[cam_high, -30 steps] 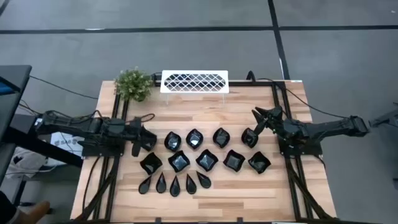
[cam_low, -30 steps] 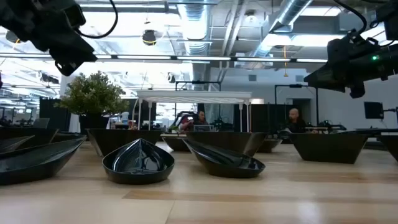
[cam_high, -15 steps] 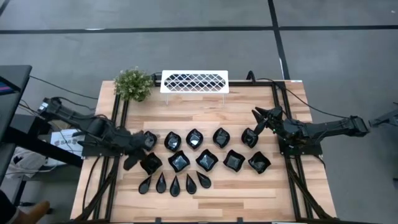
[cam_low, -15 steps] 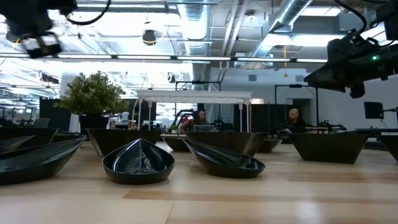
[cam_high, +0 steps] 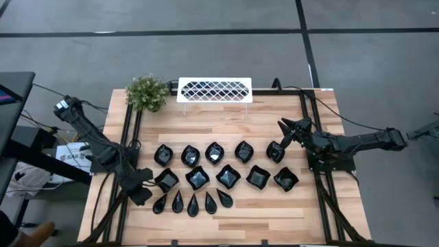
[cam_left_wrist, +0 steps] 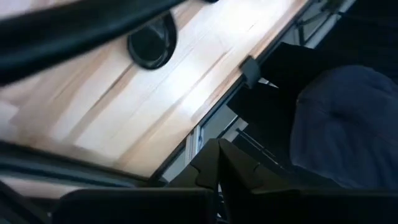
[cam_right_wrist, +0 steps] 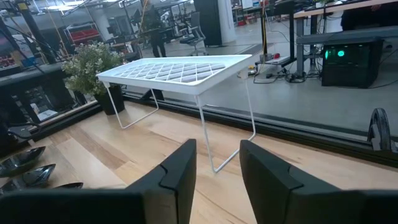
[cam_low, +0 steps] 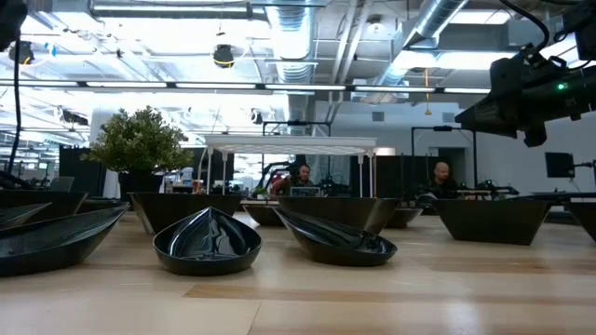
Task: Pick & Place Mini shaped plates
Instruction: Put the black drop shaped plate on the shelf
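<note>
Jaws are seen pressed together on the left gripper [cam_high: 142, 195], empty, at the surface's [cam_high: 274, 219] left front edge just beside the teardrop row of the mini shaped plates [cam_high: 197, 178]; on the right gripper [cam_high: 285, 126] they are held apart, empty, near the rightmost back-row plate; the plates are laid in three rows mid-surface

Five leaf-like bowls [cam_high: 215, 152], five wavy-edged squares [cam_high: 228, 176], five slim teardrops [cam_high: 193, 204]; one white rack [cam_high: 215, 90], one potted plant [cam_high: 147, 92]
</note>
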